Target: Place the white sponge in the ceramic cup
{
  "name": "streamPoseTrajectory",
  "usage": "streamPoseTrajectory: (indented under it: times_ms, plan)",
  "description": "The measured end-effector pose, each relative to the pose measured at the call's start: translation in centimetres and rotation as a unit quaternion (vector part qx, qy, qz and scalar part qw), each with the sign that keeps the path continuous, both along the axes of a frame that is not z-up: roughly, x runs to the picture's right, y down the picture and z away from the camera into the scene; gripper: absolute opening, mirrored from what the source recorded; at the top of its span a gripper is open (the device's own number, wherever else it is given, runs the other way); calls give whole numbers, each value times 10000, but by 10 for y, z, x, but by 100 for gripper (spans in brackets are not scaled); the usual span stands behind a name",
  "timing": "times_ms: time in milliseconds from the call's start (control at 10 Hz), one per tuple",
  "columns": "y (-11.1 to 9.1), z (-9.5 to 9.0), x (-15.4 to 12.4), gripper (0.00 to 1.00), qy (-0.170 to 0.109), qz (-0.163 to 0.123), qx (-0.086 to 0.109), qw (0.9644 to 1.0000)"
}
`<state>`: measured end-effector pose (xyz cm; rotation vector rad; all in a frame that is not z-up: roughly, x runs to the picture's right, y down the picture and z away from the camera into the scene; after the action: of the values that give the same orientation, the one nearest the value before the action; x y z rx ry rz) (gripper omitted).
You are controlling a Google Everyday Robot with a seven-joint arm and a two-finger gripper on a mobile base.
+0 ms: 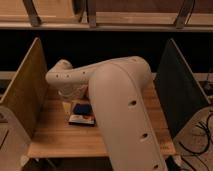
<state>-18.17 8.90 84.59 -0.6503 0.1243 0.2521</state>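
Your big arm [120, 100] blocks most of the wooden table [55, 135]. Its gripper sits hidden under the wrist, jaws spread wide, gripping nothing. The white sponge [82, 115] lies on the table just below, dark blue face showing.

Robot lab (partitioned wooden table [52, 136])
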Motion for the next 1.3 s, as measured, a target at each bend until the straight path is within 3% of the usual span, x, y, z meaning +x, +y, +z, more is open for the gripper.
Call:
streamPoseTrajectory:
  times_ms: [500,800,1300]
  plan:
    - [6,48,23,80,53,617,-398,9973]
    - [14,68,25,80,41,688,-584,9959]
    - [16,76,19,80,-95,687,-632,9956]
